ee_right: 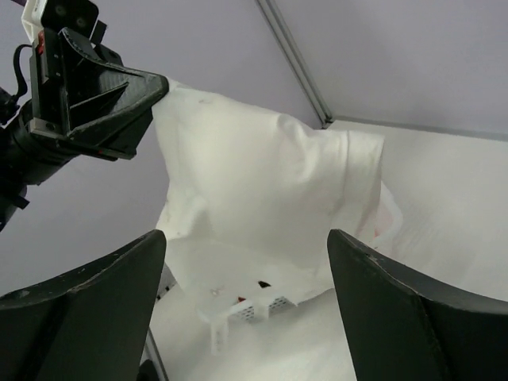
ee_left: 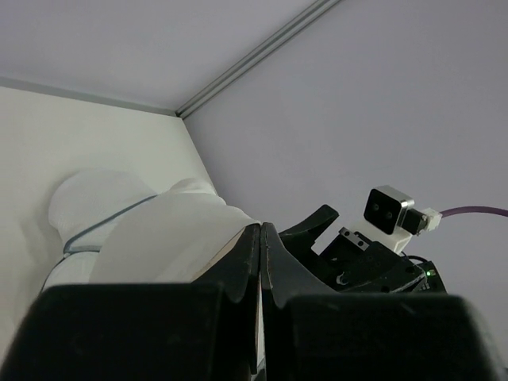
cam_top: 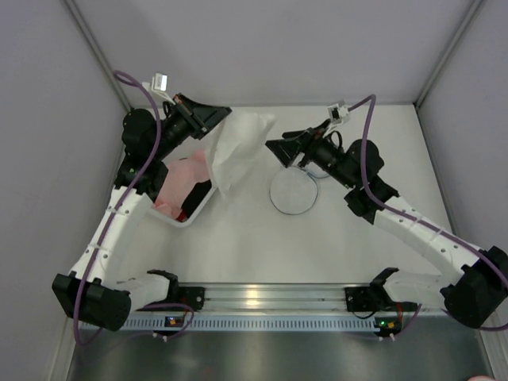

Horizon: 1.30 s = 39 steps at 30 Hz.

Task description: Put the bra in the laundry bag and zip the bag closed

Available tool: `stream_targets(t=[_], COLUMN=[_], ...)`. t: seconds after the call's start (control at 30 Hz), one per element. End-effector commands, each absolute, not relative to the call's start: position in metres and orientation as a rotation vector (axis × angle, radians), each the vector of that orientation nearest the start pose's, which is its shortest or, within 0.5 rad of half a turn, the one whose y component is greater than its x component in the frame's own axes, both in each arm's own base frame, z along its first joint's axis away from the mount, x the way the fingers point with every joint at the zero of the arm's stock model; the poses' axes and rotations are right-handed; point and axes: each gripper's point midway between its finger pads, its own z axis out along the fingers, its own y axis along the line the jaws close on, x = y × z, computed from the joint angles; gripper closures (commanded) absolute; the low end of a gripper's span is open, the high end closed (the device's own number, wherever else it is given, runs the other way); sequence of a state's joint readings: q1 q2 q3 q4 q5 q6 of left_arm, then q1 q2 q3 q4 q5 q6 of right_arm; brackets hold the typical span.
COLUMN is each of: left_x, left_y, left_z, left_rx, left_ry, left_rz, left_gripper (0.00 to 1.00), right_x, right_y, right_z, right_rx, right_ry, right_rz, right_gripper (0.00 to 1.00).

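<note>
Bright diffuse light, soft shadows, glare on metal rail (cam_top: 262,298).

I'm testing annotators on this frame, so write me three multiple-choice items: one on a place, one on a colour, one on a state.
1. The laundry bag lies:
A) flat on the table beside the bin
B) inside the bin
C) hanging from a gripper

2. The cloth in the bin is:
A) green
B) pink
C) blue

3. The bra is:
A) zipped in the bag
B) spread on the table
C) held aloft by the shut left gripper

Key:
1 A: the top view shows it on bare table.
2 B: pink shows inside the clear walls.
3 C: the jaws pinch the white fabric in the left wrist view.
</note>
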<state>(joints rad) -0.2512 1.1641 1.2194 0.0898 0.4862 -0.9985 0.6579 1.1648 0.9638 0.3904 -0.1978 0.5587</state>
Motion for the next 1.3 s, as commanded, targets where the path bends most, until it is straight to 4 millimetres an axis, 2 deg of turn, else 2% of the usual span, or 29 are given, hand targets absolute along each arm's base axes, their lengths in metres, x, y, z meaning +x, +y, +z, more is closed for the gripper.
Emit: stream_targets(t=[0.0, 0.07, 0.13, 0.37, 0.47, 0.63, 0.73, 0.87, 1.13, 1.23, 1.27], left_x=[0.322, 0.321, 0.32, 0.313, 0.314, 0.312, 0.312, 0.311, 0.313, 0.314, 0.313], left_y=[-0.201, -0.203, -0.204, -0.205, -0.204, -0.205, -0.205, -0.204, -0.205, -0.205, -0.205], left_z=[0.467, 0.467, 0.467, 0.47, 0.47, 0.47, 0.471, 0.473, 0.468, 0.469, 0.47], left_rx=[-0.065, -0.051, -0.04, -0.001, 0.001, 0.017, 0.02, 0.024, 0.007, 0.007, 0.013], left_ry=[1.491, 1.499, 1.499, 1.496, 1.499, 1.502, 1.507, 1.501, 1.516, 1.512, 1.512], left_rz=[-1.336, -1.346, -1.347, -1.343, -1.332, -1.337, -1.331, -1.323, -1.333, -1.33, -1.33], left_gripper=[1.0, 1.0, 1.0, 1.0, 1.0, 1.0, 1.0, 1.0, 1.0, 1.0, 1.0], right_x=[0.29, 0.297, 0.303, 0.33, 0.331, 0.34, 0.345, 0.341, 0.314, 0.306, 0.301], right_y=[0.288, 0.288, 0.287, 0.268, 0.274, 0.287, 0.293, 0.294, 0.29, 0.295, 0.299], right_z=[0.378, 0.375, 0.379, 0.411, 0.419, 0.414, 0.403, 0.395, 0.404, 0.403, 0.397], right_rx=[-0.157, -0.15, -0.147, -0.081, -0.099, -0.084, -0.09, -0.07, -0.056, -0.145, -0.231], right_ry=[1.464, 1.482, 1.472, 1.403, 1.386, 1.395, 1.419, 1.439, 1.391, 1.375, 1.366], right_rz=[1.184, 1.162, 1.143, 1.119, 1.172, 1.232, 1.241, 1.284, 1.41, 1.395, 1.37], right_gripper=[0.16, 0.13, 0.12, 0.08, 0.08, 0.07, 0.07, 0.07, 0.11, 0.11, 0.1])
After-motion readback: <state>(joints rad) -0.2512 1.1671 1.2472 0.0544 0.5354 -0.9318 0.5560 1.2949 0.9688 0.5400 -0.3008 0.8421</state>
